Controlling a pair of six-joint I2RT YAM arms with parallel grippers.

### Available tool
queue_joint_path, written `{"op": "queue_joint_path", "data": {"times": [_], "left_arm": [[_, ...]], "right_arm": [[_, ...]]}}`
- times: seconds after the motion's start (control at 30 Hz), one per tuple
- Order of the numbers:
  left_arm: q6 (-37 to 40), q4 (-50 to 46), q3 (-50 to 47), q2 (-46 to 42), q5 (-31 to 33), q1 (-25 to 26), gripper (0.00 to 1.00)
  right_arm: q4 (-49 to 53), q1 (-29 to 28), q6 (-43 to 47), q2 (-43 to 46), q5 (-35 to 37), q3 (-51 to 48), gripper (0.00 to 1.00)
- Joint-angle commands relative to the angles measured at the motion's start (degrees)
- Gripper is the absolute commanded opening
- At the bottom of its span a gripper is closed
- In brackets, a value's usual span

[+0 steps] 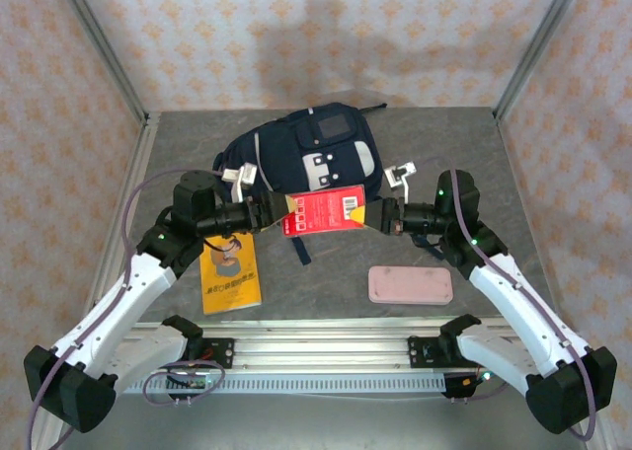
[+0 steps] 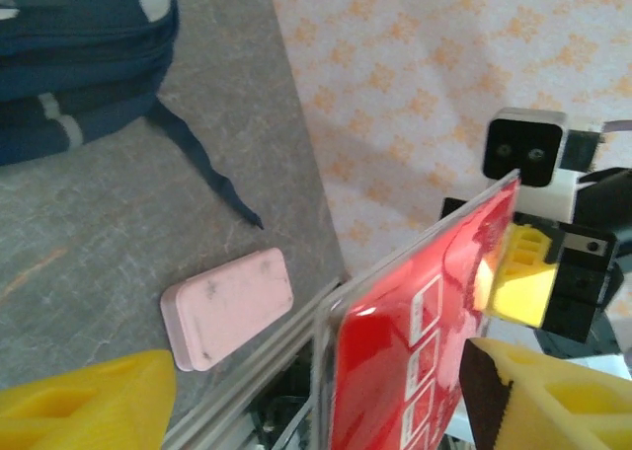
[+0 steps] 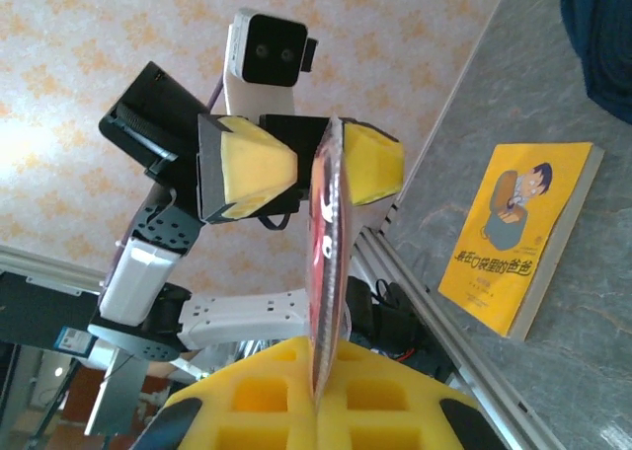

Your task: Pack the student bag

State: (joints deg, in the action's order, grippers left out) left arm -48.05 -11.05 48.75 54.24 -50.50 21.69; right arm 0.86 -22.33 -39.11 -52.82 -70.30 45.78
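Observation:
The student bag [image 1: 306, 149], navy with white trim and a grey patch, lies at the back middle of the table; the left wrist view catches a corner of the bag [image 2: 69, 65]. In front of it a thin red packet [image 1: 324, 211] with a barcode hangs in the air between both grippers. My right gripper [image 1: 375, 216] is shut on the packet's right edge, its yellow pads [image 3: 276, 401] pinching the red packet [image 3: 326, 262]. My left gripper [image 1: 281, 208] stands open around the left end, with a gap showing between its pads and the packet [image 2: 395, 371].
A yellow book [image 1: 230, 272] lies flat at the front left under the left arm. A pink case [image 1: 410, 284] rests at the front right near the metal rail [image 1: 326, 346]. A dark strap [image 1: 299, 248] trails from the bag toward the front.

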Motion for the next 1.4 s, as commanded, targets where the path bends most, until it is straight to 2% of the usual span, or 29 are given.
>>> {"op": "queue_joint_path", "data": {"times": [0.0, 0.1, 0.37, 0.7, 0.87, 1.1, 1.2, 1.23, 1.3, 1.33, 1.37], "left_arm": [[-3.2, 7.8, -1.5, -1.7, -5.4, -0.4, 0.74], [-5.5, 11.3, -2.2, -2.3, -7.1, -0.4, 0.69], [-8.0, 15.8, -3.6, -4.3, -9.1, -0.3, 0.48], [-7.7, 16.2, -5.1, -4.5, -8.7, 0.9, 0.37], [-4.7, 13.0, -4.7, -3.7, -7.2, 1.6, 0.33], [-3.6, 12.8, -4.2, -2.8, -5.5, 2.1, 0.16], [-3.5, 13.1, -4.3, -2.8, -4.8, 2.2, 0.04], [-3.5, 13.1, -4.3, -2.8, -4.7, 2.2, 0.01], [-2.5, 11.3, -3.8, -3.4, -3.1, 2.0, 0.0], [-1.5, 9.4, -3.4, -4.3, -1.2, 1.8, 0.0], [-0.3, 7.2, -3.0, -5.3, 0.9, 1.4, 0.0]], "right_arm": [[-2.7, 0.3, 0.1, 0.5, -3.3, 1.7, 0.0], [-4.7, 0.2, -1.5, 0.2, -3.6, 0.9, 0.0], [-0.4, 0.5, 1.7, -0.9, -2.1, 1.9, 0.0], [-0.9, 0.7, 1.4, -3.3, -1.4, 3.0, 0.0], [-1.4, 0.7, 0.9, -3.8, -1.1, 3.0, 0.0], [-2.4, 0.7, 0.3, -4.2, 0.5, 2.1, 0.0], [-0.8, 0.7, 1.7, -4.2, 2.8, 2.4, 0.0], [1.8, 0.7, 3.4, -4.1, 4.6, 3.0, 0.04], [6.5, 0.7, 6.5, -4.1, 8.7, 4.3, 0.27], [9.1, 0.7, 8.0, -3.9, 11.6, 5.2, 0.34], [11.7, 0.7, 9.5, -3.7, 15.4, 6.2, 0.37]]}}
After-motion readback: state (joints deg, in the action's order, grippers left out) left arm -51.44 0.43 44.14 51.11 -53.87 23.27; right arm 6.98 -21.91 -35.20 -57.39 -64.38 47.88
